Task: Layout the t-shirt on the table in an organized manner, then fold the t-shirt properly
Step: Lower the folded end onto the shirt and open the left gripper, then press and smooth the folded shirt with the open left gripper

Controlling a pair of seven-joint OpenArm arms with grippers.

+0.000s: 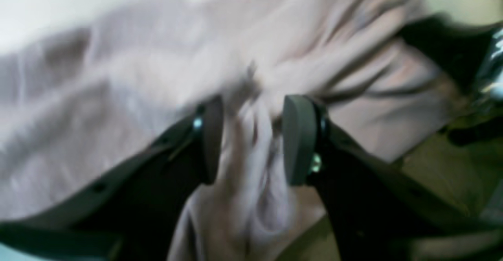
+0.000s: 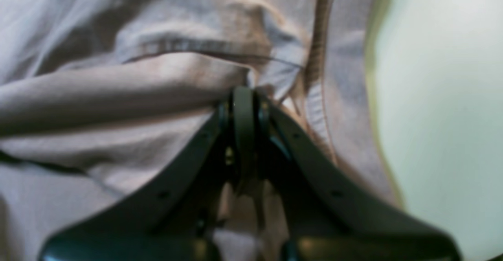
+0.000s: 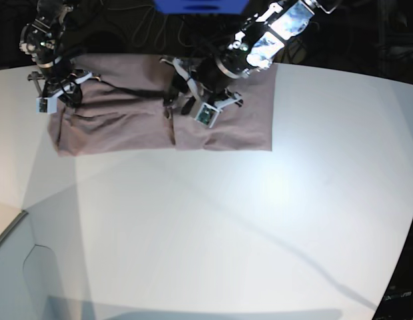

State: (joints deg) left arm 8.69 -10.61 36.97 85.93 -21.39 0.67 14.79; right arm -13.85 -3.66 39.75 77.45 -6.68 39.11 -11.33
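Note:
The mauve t-shirt (image 3: 233, 127) lies spread along the far side of the white table (image 3: 226, 220), with wrinkles and a dark fold line near its middle. My left gripper (image 1: 251, 103) is over the shirt's middle (image 1: 137, 96). Its jaws stand apart, open, and a loose bunch of blurred cloth sits between the pads (image 1: 298, 139). In the base view this gripper (image 3: 174, 100) is about midway between the shirt's far and near edges. My right gripper (image 2: 244, 92) is shut on a hem fold of the t-shirt (image 2: 118, 96), at the shirt's left corner (image 3: 65, 93).
A blue object (image 3: 200, 5) and dark cables sit behind the table's far edge. The table's curved edge (image 3: 20, 217) runs at the lower left. Bare white tabletop (image 2: 440, 96) lies beside the shirt. Dark hardware (image 1: 452, 45) shows at the left wrist view's right.

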